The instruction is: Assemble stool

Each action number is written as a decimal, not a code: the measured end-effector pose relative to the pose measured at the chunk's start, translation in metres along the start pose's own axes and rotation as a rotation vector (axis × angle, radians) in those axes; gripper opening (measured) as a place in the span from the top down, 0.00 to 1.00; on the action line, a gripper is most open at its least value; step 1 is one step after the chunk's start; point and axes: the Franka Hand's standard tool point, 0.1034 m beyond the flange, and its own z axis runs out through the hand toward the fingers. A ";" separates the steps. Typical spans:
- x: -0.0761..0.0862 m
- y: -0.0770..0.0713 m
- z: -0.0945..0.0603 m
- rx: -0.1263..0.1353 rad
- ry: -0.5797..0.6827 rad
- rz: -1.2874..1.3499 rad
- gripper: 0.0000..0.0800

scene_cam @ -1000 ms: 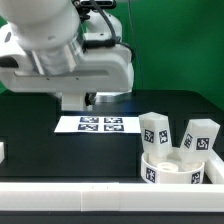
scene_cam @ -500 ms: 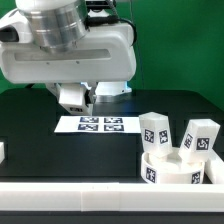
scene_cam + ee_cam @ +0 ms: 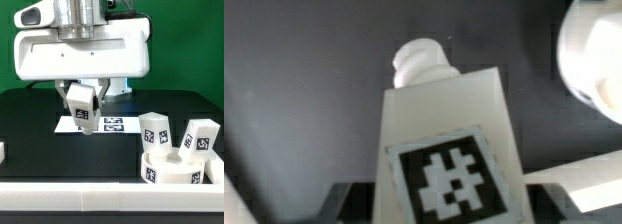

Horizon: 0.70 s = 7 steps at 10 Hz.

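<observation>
My gripper [image 3: 82, 100] is shut on a white stool leg [image 3: 80, 106] with a marker tag and holds it above the table, over the near end of the marker board [image 3: 108, 124]. In the wrist view the leg [image 3: 441, 130] fills the middle, with its screw tip pointing away from the camera and the dark fingers [image 3: 349, 202] on either side of it. The round ring-shaped seat [image 3: 180, 167] sits at the exterior view's right front. Two more tagged legs [image 3: 155, 131] [image 3: 200, 137] stand upright in it.
A long white border rail [image 3: 100, 196] runs along the table's front edge. A small white part [image 3: 2, 152] shows at the exterior view's left edge. A white curved edge [image 3: 594, 50] shows at the wrist view's side.
The arm has swung toward the exterior view's right and turned. The held leg has come into view under the gripper, over the marker board's end. The seat and its two legs have not moved.
</observation>
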 end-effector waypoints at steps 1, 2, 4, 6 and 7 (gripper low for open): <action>0.000 0.003 0.002 -0.009 0.035 0.001 0.60; 0.007 0.004 0.000 -0.023 0.122 -0.002 0.60; 0.004 -0.006 -0.001 -0.020 0.179 -0.015 0.60; 0.016 -0.045 -0.006 0.009 0.244 -0.053 0.60; 0.016 -0.058 -0.006 0.020 0.245 -0.055 0.60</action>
